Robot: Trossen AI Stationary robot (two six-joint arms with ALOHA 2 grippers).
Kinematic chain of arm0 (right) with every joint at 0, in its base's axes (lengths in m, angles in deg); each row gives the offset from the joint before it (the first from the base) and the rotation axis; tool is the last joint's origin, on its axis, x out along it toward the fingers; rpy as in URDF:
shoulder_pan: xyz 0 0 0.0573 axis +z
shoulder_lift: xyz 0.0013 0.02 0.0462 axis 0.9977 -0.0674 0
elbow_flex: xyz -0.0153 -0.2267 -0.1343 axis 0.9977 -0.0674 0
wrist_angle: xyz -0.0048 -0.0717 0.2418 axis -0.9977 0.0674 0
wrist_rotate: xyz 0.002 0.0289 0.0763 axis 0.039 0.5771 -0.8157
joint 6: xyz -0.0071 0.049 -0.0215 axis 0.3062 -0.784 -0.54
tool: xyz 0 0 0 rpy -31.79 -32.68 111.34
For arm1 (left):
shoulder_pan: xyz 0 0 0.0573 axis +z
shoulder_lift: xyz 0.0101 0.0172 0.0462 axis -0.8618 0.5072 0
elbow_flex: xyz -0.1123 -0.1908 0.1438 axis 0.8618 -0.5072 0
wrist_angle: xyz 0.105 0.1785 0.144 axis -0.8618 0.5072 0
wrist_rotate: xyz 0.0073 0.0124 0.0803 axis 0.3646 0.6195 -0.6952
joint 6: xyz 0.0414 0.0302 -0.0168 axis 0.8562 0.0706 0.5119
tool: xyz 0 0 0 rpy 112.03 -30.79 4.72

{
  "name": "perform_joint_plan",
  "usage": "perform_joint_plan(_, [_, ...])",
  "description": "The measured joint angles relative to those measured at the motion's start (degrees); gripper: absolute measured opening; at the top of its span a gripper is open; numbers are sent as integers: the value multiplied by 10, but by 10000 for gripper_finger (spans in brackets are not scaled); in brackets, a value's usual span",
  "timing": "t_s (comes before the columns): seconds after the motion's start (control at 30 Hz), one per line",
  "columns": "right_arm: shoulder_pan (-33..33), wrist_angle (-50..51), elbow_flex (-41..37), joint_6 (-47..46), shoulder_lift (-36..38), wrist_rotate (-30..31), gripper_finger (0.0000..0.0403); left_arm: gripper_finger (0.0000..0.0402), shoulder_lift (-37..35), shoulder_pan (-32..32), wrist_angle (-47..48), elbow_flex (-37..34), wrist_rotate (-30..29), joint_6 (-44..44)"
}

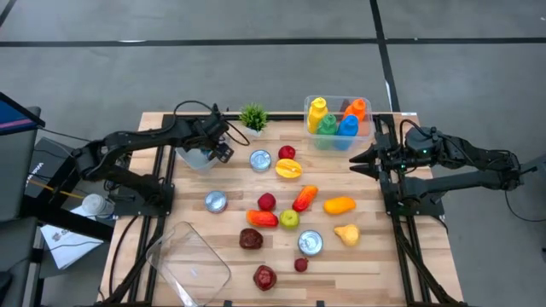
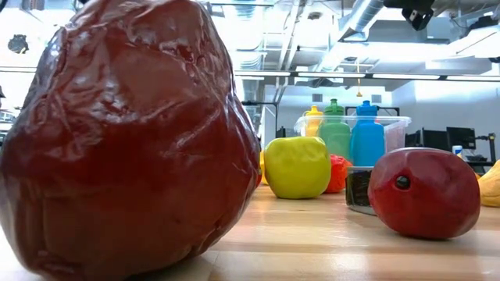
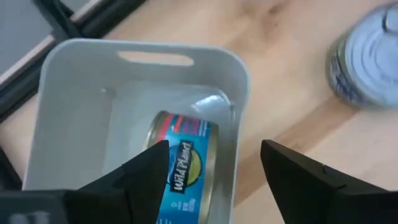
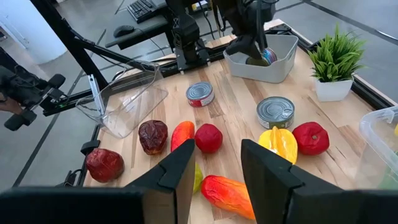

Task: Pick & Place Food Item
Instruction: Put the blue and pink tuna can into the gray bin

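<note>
Clear box (image 1: 189, 260) lies at the table's near edge in the high view, with fruits and cans beyond it. Left gripper (image 1: 220, 143) hangs over the white bin (image 1: 198, 158) at the far left; right gripper (image 1: 358, 159) waits at the right side.

Low view: a dark red fruit (image 2: 125, 133) fills the front.

Left wrist view: the fingers (image 3: 140, 171) are spread apart above a can (image 3: 183, 165), which lies inside the bin and is not gripped.

Right wrist view: the fingers (image 4: 177, 174) stand apart, holding nothing.

small potted plant (image 1: 252, 117) at the table's (image 1: 375, 256) far edge.
</note>
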Motion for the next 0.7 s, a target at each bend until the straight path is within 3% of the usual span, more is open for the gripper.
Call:
perform_joint_plan(0.47, [0,0,0,5,0,0,122,337,-22,15,0,-7,35,68])
perform_joint_plan(0.7, [0,0,0,10,0,0,122,344,-6,53,1,-7,20,77])
